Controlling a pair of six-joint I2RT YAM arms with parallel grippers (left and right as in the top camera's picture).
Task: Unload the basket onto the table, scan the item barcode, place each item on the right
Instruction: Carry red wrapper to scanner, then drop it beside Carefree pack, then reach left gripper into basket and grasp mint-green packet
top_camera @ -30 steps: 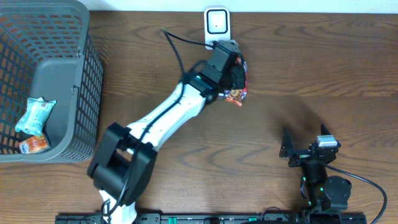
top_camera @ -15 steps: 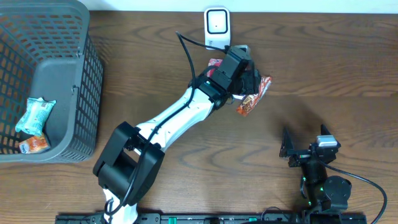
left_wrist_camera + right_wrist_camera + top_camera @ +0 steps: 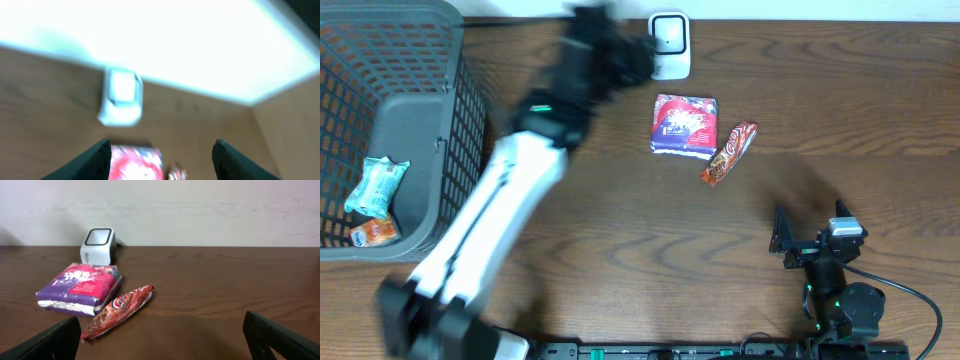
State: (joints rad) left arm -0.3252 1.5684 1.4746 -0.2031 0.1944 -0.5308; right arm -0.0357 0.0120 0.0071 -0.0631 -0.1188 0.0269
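Right wrist view first, near to far. Shows right gripper (image 3: 161, 330) parked low at the near side of the table (image 3: 225, 280), jaws spread wide, nothing between them. Ahead of it, a red snack bar (image 3: 117, 311), flat and angled. Just beside and behind that, a purple packet (image 3: 80, 288), also flat. Touching or not: cannot tell. Behind both, at the far edge, the scanner (image 3: 99, 246), window on its top face.

Same in overhead: bar and packet on bare wood in front of the scanner, neither in any grip. Left arm (image 3: 490, 210) smeared by motion blur, stretched from the near-left corner up to just left of the scanner. Left wrist view, blurred too: left gripper (image 3: 161, 150) with jaws apart and empty, packet low in frame between them, scanner beyond. Far left, basket (image 3: 470, 150) with two small wrapped snacks (image 3: 375, 185) inside.

Reads as a gap between grasps, nothing held; expect a pick next. No telling which piece goes first, nor which face carries the barcode.

To do it well:
- Settle the arm before descending.
- Take one piece only, by a short edge, on the side away from its neighbour, to avoid dragging both.
- Keep fingers off the printed code.
- Present code side flat to the scanner window, close, steady until read.
- No code on the visible face: flip before presenting.
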